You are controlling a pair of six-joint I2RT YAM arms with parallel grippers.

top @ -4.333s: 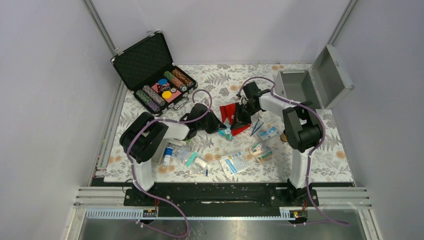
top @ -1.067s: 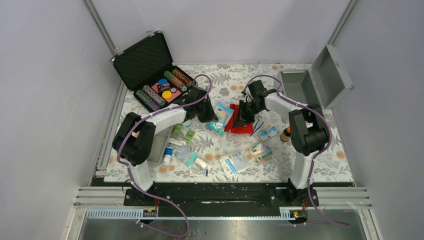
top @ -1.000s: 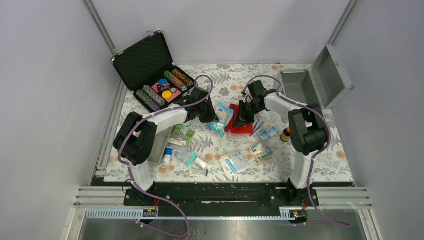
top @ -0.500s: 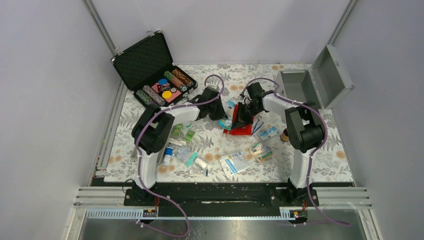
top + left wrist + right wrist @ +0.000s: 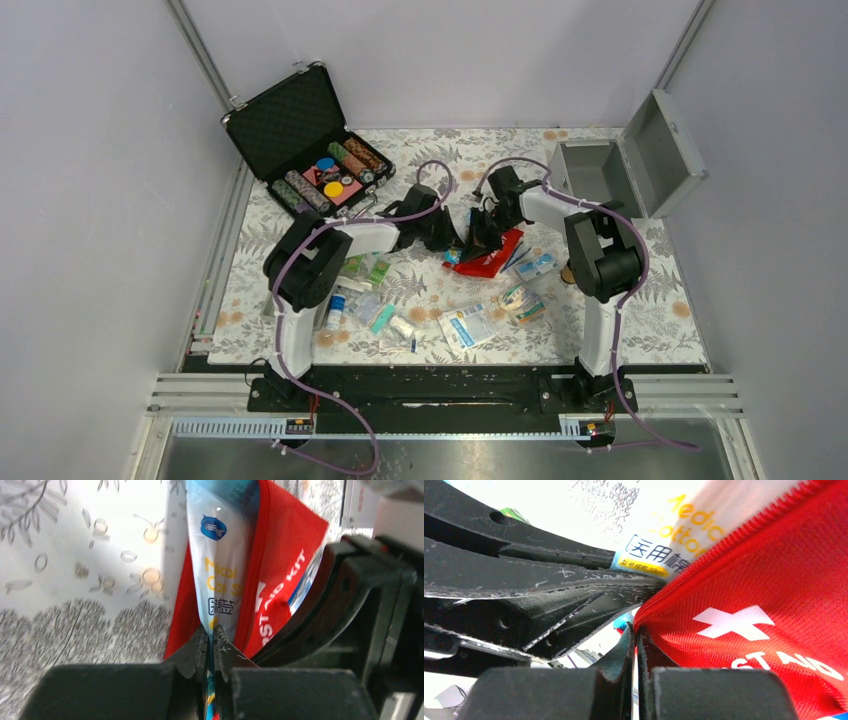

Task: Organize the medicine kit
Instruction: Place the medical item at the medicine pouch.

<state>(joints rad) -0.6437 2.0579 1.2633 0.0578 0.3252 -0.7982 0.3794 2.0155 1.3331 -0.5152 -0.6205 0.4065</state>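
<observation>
The silver-grey medicine kit [image 5: 600, 172] stands open at the back right, lid [image 5: 662, 152] raised. A red first-aid pouch [image 5: 492, 253] lies mid-table between the arms. My left gripper [image 5: 452, 238] is shut on a white and blue cotton packet [image 5: 220, 565], whose far end sits inside the pouch's open zipper mouth [image 5: 280, 575]. My right gripper [image 5: 478, 237] is shut on the pouch's red edge [image 5: 744, 605] and holds it up. In the right wrist view the packet [image 5: 674, 545] shows beside the zipper, with the left gripper's black fingers [image 5: 564, 590] close by.
A black foam-lined case of coloured chips [image 5: 312, 150] stands open at the back left. Loose packets, sachets and a small bottle [image 5: 336, 307] lie on the floral mat near the front. A brown bottle [image 5: 568, 271] and a blue packet [image 5: 536, 265] lie by the right arm.
My left gripper moved the packet a short way at the pouch and pushed it into the mouth. My right gripper kept hold of the pouch, which tilted and shifted slightly.
</observation>
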